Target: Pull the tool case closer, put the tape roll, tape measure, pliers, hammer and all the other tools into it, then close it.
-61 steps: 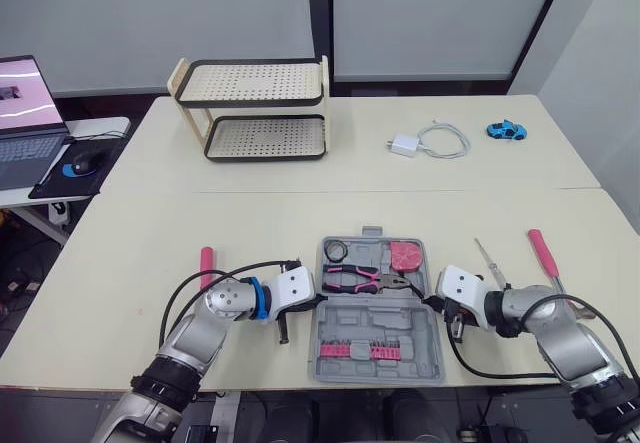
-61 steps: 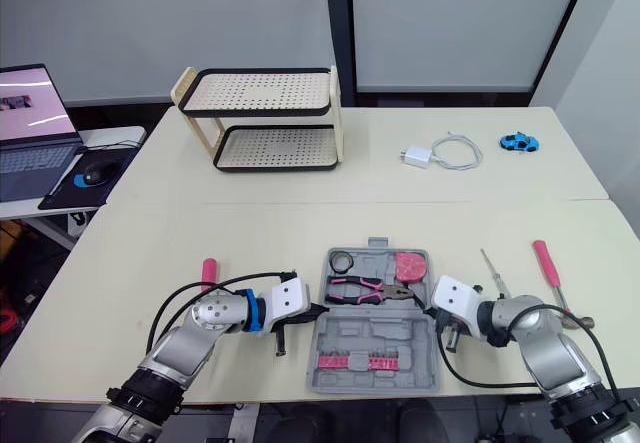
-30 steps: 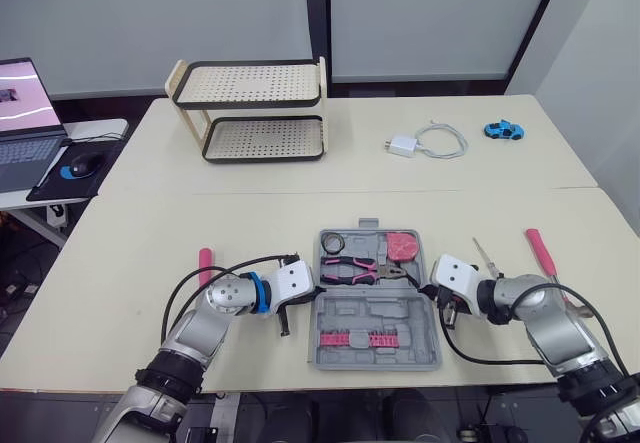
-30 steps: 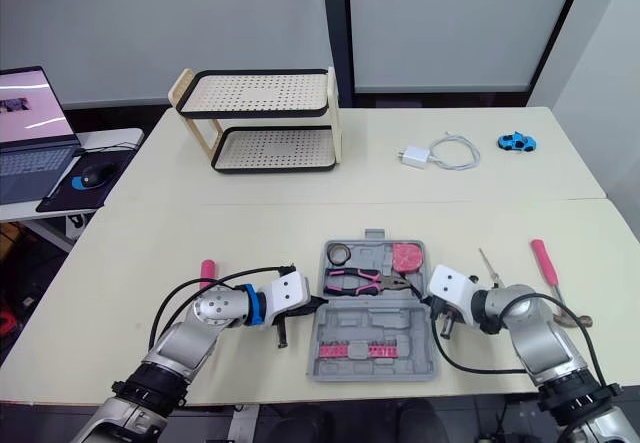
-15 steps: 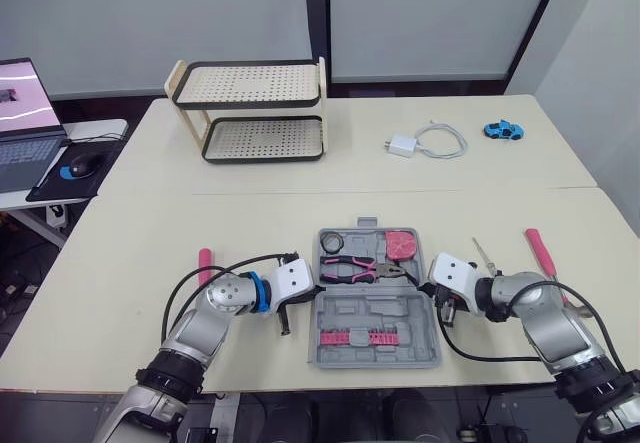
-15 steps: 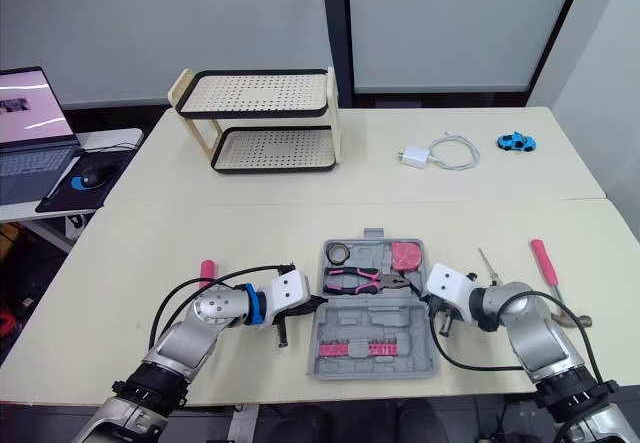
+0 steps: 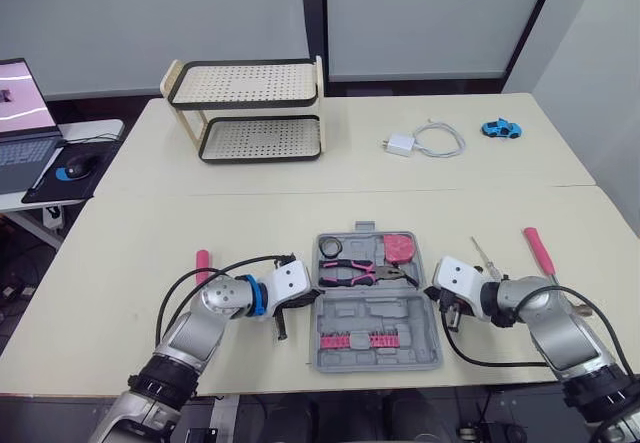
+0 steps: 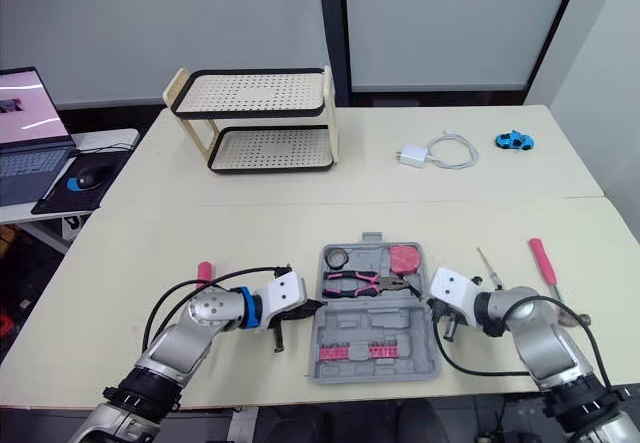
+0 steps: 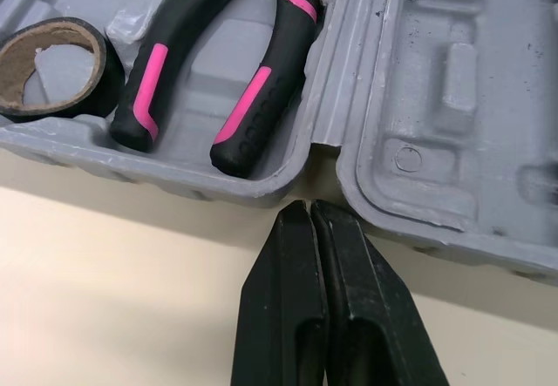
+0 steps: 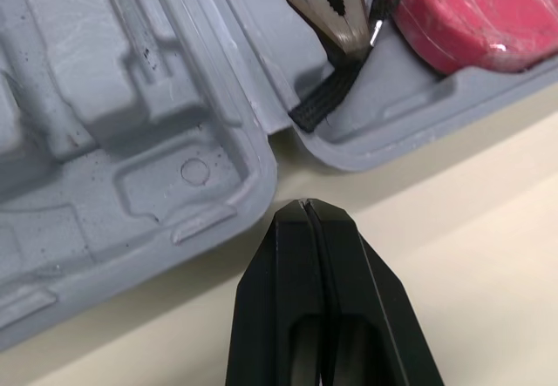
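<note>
Two shut grippers flank the open tool case: my left gripper and right gripper each have their fingers pressed together, empty, with tips just beside the hinge gap. It sits near my edge of the table, holding the tape roll, pliers and tape measure. I judge it stiff, light plastic, apt to slide on this smooth top; I'd take the lid's rim. A pink-handled tool and screwdriver lie outside, with room around
</note>
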Action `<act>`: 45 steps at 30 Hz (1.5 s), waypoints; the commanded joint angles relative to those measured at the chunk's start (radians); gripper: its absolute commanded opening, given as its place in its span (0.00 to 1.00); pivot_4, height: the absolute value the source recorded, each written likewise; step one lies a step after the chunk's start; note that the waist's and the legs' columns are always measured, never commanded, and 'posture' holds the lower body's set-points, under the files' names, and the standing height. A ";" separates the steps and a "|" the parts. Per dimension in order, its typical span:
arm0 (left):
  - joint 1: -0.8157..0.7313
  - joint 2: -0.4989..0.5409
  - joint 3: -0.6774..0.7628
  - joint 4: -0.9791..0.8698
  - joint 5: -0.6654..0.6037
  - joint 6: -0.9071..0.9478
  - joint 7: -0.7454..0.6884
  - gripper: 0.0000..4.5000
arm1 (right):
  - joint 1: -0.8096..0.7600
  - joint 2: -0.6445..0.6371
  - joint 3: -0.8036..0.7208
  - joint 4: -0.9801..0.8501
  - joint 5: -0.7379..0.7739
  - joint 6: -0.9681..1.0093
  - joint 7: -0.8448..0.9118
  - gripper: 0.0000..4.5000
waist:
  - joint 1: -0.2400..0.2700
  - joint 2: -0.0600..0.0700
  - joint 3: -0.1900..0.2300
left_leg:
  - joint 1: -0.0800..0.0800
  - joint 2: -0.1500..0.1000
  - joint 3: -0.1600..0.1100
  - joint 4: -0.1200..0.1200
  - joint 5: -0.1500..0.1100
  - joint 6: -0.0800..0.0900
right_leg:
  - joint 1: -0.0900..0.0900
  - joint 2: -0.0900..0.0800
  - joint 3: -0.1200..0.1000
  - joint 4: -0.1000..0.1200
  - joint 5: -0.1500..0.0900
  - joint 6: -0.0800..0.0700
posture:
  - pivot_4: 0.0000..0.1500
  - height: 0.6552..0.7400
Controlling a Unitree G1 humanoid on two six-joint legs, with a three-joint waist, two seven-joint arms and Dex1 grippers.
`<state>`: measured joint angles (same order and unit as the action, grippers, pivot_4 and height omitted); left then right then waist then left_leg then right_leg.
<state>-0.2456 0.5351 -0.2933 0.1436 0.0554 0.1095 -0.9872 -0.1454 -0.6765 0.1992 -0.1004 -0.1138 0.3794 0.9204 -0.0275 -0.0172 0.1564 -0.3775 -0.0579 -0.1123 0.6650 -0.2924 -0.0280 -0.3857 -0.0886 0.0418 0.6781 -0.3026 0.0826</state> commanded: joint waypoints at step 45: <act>0.639 0.388 0.874 0.034 -0.422 0.124 -0.125 1.00 | 0.645 -0.318 -1.025 -0.031 0.378 -0.062 0.283 0.99 | 0.003 -0.001 0.002 | 0.000 0.002 0.002 -0.003 -0.001 0.001 | 0.003 -0.002 -0.001 -0.006 -0.001 -0.001 | 1.00 1.00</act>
<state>0.3871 0.9254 0.5489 0.1976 -0.3519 0.2314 -1.1209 0.5007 -0.9752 -0.8044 -0.1392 0.2574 0.3208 1.1989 -0.0247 -0.0185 0.1587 -0.3779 -0.0559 -0.1099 0.6615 -0.2933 -0.0271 -0.3822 -0.0906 0.0410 0.6718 -0.3034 0.0813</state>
